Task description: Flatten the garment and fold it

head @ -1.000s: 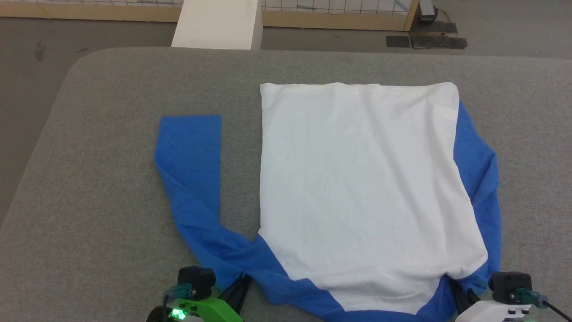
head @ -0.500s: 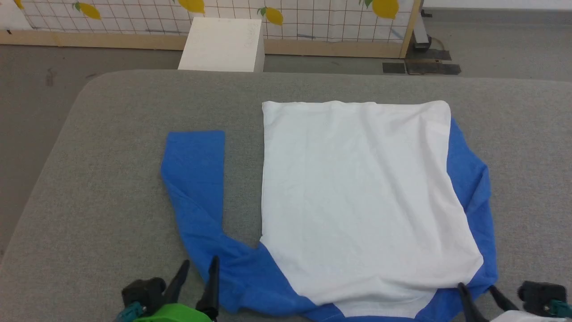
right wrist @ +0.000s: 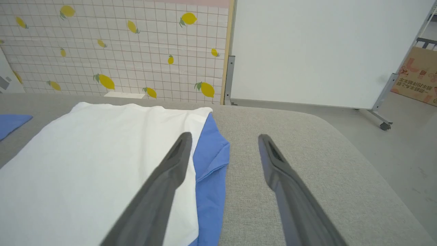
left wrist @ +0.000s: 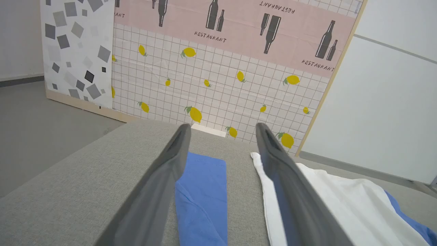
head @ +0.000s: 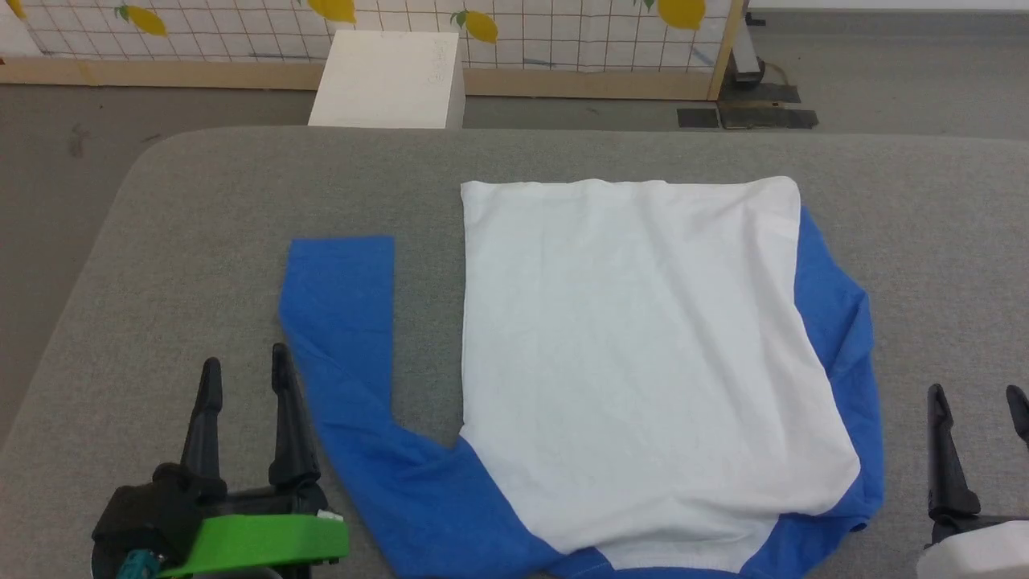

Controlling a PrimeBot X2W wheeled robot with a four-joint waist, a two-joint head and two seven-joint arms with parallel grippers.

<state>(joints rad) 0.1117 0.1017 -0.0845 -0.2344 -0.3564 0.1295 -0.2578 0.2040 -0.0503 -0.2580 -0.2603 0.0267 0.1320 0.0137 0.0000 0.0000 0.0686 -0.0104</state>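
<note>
The garment point(head: 627, 362) lies flat on the grey table point(head: 201, 201), white body upward, neck end toward me. Its left blue sleeve point(head: 342, 322) stretches out beside the body, also seen as the blue sleeve point(left wrist: 205, 191) in the left wrist view. The right blue sleeve point(head: 840, 322) lies tucked along the body's right edge, with the white body point(right wrist: 95, 164) and sleeve point(right wrist: 211, 160) in the right wrist view. My left gripper point(head: 245, 374) stands open just left of the left sleeve, holding nothing. My right gripper point(head: 977, 398) stands open to the right of the garment, apart from it.
A white box point(head: 390, 80) stands on the floor beyond the table's far edge, in front of a lemon-patterned panel point(head: 482, 24). The table's rounded left corner point(head: 153, 153) is at the far edge. A cardboard box point(right wrist: 418, 75) and a wheeled white board point(right wrist: 324, 51) stand at the right.
Both grippers have let go of the shirt's near shoulders and moved outward and up, open: the left to the sleeve's left, the right off the garment's right. The camera tilted up.
</note>
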